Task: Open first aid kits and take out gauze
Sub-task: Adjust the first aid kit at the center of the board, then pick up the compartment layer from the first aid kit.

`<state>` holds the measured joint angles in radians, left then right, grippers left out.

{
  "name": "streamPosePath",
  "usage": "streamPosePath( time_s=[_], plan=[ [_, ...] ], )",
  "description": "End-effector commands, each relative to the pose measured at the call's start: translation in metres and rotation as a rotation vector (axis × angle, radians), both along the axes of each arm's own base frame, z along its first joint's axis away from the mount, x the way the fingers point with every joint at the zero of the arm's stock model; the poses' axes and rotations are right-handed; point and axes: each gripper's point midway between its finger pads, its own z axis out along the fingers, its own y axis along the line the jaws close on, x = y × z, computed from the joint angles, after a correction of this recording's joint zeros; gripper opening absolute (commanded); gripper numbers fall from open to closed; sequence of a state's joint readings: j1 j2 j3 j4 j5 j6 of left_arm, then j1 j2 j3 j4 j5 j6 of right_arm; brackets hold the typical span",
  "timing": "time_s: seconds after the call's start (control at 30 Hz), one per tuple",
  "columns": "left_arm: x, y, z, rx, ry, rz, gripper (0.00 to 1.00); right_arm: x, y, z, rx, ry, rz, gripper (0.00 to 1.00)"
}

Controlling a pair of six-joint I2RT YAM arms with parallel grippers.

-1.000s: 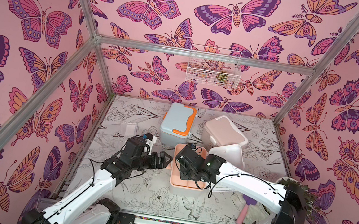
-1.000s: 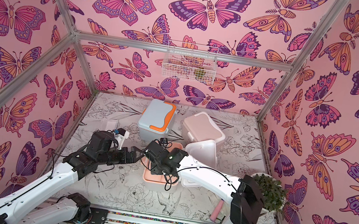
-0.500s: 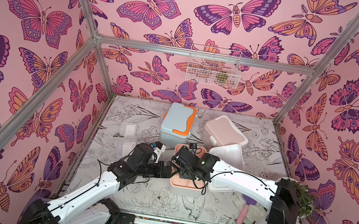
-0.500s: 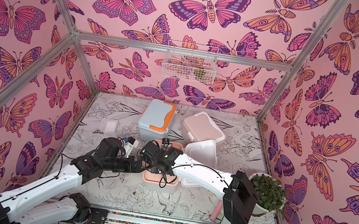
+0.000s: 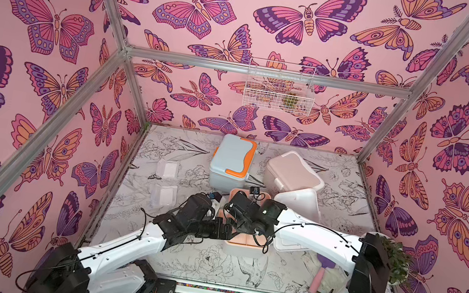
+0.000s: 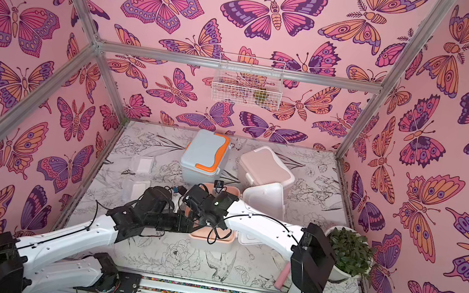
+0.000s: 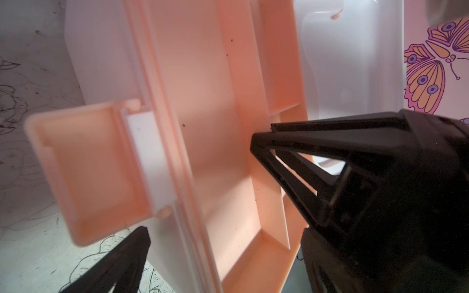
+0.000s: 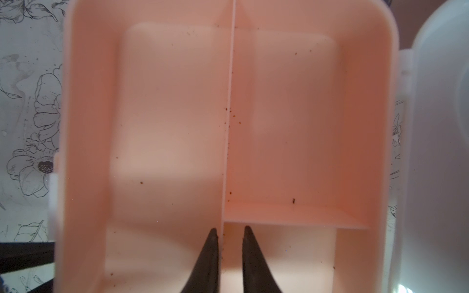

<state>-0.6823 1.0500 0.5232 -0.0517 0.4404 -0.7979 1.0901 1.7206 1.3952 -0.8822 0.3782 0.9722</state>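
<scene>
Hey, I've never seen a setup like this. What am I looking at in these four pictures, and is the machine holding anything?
Two white robot arms work on a table. Two pictures look down from overhead; two come from wrist cameras. On the table: a blue kit and a pink kit, both closed, an open white kit with a peach tray, and two gauze packets. The left gripper is open, holding nothing. The right gripper straddles the tray's divider, nearly closed; whether it pinches is unclear.
</scene>
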Motion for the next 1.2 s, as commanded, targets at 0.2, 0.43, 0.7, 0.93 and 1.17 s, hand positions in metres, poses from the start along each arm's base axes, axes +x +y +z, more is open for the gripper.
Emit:
streamPosePath(
  time_s=[0.2, 0.43, 0.7, 0.93, 1.17],
  plan=[
    [-0.007, -0.003, 0.018, -0.086, -0.074, -0.027, 0.92, 0.005, 0.005, 0.01, 0.015, -0.045, -0.008, 0.16],
    [-0.017, 0.017, 0.017, -0.057, -0.051, 0.002, 0.66, 0.006, 0.011, 0.004, 0.006, -0.029, 0.006, 0.08],
    [-0.02, 0.035, 0.012, -0.038, -0.027, 0.043, 0.31, 0.008, 0.008, 0.007, -0.02, -0.036, -0.009, 0.03],
    [-0.021, 0.039, 0.003, -0.004, -0.006, 0.05, 0.15, 0.01, 0.004, 0.02, -0.007, -0.071, -0.016, 0.0],
    [-0.02, 0.043, -0.004, 0.02, 0.002, 0.062, 0.12, 0.01, 0.006, 0.024, 0.025, -0.079, -0.005, 0.0]
  ],
)
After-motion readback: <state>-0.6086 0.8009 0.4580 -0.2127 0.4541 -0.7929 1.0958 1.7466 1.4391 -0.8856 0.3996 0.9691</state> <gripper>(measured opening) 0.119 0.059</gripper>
